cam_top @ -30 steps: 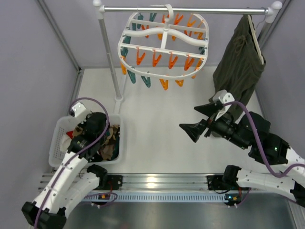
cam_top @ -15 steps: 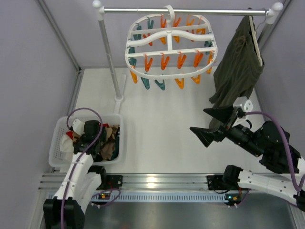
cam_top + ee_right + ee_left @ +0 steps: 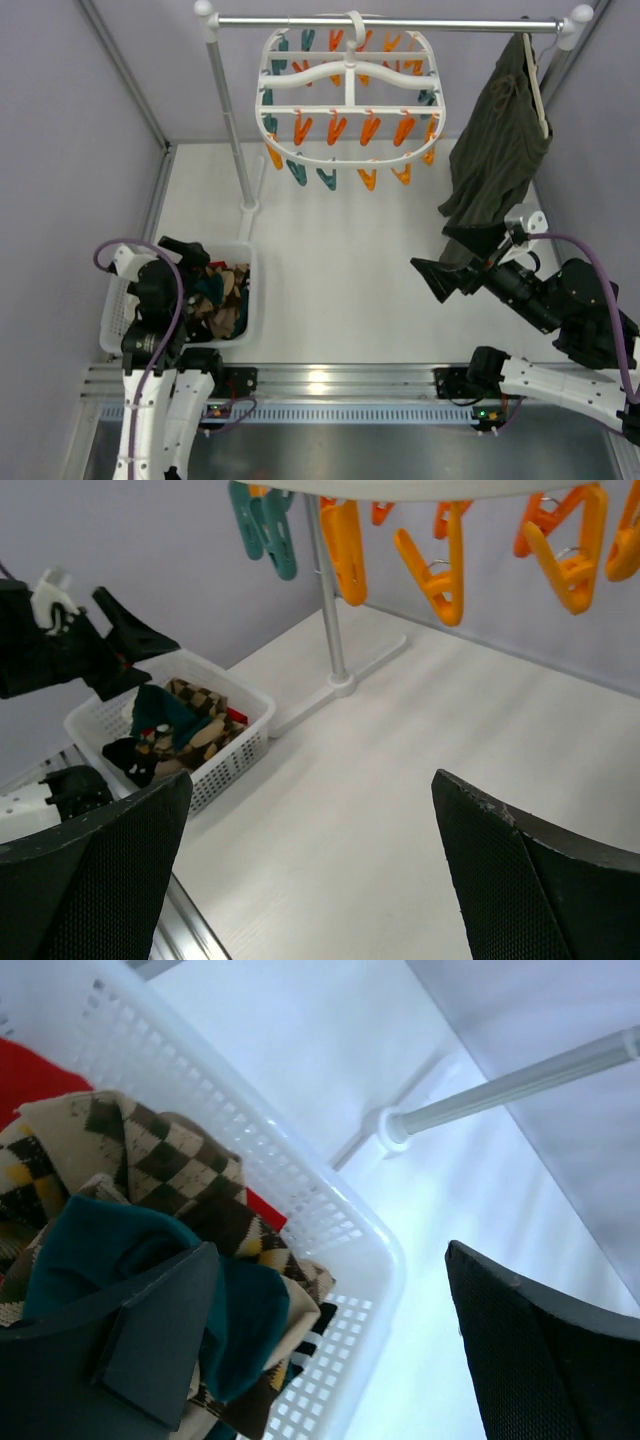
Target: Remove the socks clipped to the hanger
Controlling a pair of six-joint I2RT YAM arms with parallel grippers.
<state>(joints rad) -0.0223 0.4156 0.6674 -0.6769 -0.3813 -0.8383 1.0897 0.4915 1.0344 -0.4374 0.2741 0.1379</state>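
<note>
The white oval hanger (image 3: 348,95) hangs from the rail by its hook, with orange and teal clips (image 3: 435,575) and no sock on any clip I can see. The socks (image 3: 218,295) lie heaped in the white basket (image 3: 112,322): argyle ones (image 3: 150,1150) and a teal one (image 3: 110,1240). My left gripper (image 3: 165,255) hovers open over the basket's back part, nothing between its fingers (image 3: 150,1340). My right gripper (image 3: 455,258) is open and empty above the table's right side, below the olive garment (image 3: 500,140).
The rack's upright pole (image 3: 232,120) and its foot (image 3: 340,685) stand just behind the basket. The olive garment hangs at the rail's right end, close to my right arm. Grey walls close in both sides. A metal rail (image 3: 320,380) runs along the near edge.
My left gripper has opened and moved a little to the left. My right arm has pulled back to the right. The hanger has swung from tilted to nearly level.
</note>
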